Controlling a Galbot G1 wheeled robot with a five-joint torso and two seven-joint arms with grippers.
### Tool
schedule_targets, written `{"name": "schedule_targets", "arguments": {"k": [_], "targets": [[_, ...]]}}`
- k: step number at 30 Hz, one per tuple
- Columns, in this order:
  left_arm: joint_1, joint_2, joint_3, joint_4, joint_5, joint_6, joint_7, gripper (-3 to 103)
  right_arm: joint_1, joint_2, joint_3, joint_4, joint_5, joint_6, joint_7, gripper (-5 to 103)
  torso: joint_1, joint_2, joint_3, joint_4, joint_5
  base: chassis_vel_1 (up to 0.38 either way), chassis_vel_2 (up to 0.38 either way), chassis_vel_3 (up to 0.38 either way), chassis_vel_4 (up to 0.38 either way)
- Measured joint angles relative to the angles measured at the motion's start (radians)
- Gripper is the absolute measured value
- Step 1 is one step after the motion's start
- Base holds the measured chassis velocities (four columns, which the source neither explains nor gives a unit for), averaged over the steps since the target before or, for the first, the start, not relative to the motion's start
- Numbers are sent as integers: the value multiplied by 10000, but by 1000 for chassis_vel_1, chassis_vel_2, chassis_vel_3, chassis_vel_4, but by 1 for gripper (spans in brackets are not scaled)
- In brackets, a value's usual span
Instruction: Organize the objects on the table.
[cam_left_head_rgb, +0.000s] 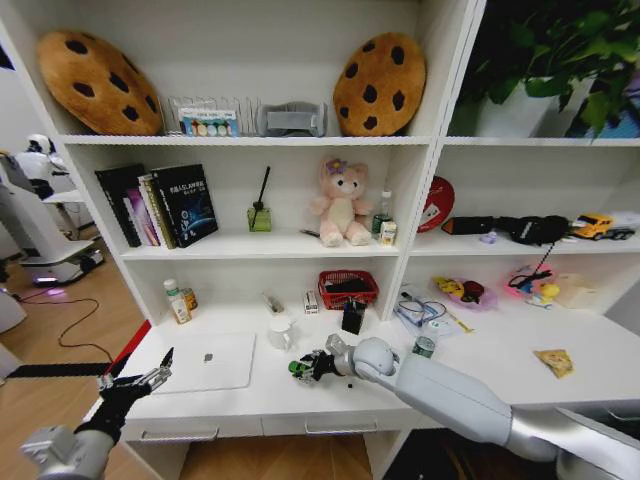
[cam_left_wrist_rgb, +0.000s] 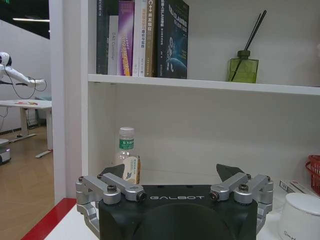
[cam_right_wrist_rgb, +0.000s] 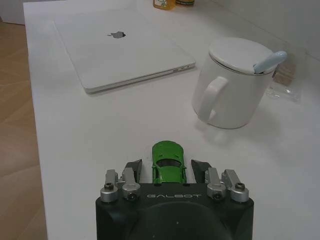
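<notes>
On the table (cam_left_head_rgb: 500, 365): laptop (cam_left_head_rgb: 208, 362) toward the left end, lidded mug (cam_left_head_rgb: 280, 333) just right of it, toy car (cam_left_head_rgb: 299, 370) before the mug, between the right gripper's (cam_left_head_rgb: 311, 368) fingers. Snack packet (cam_left_head_rgb: 554, 361) far right. Red basket (cam_left_head_rgb: 348, 289) behind, by the back wall; small bottle (cam_left_head_rgb: 176, 301) behind the laptop. Left gripper (cam_left_head_rgb: 140, 378) at the table's left front corner.

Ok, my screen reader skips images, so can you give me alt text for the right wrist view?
The right gripper, open, straddles a small green toy car on the white table. Beyond it stand a lidded white mug and a closed silver laptop.
</notes>
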Motion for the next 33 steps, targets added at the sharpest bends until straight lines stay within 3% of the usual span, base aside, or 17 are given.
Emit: {"name": "schedule_targets", "arguments": {"k": [7,12,14,18,22,28,33], "targets": [[0,0,0,0,0,0,0,100,-171,42,10,-64,74,47,239,53,0,1,-1,-1,1,0,0,0,0],[0,0,0,0,0,-1,0,100,-257,66,54,-73,178,50,410,59,0,1,-1,-1,1,0,0,0,0],[0,0,0,0,0,0,0,100,-266,70,61,-75,186,49,443,54,0,0,-1,0,1,0,0,0,0],[0,0,0,0,0,0,0,100,-269,35,125,40,255,-17,491,35,1,0,0,0,0,0,0,0,0],[0,0,0,0,0,0,0,100,-266,-5,233,146,310,-36,550,34,1,-3,1,-1,0,0,0,0,0],[-1,0,0,0,0,0,0,100,-371,-120,1179,1222,634,3,1031,34,1,-3,1,0,0,0,0,0,0],[-1,0,0,0,0,0,1,100,-406,-70,2575,2685,1179,34,1600,34,0,-2,0,-3,0,0,0,0,0]]}}
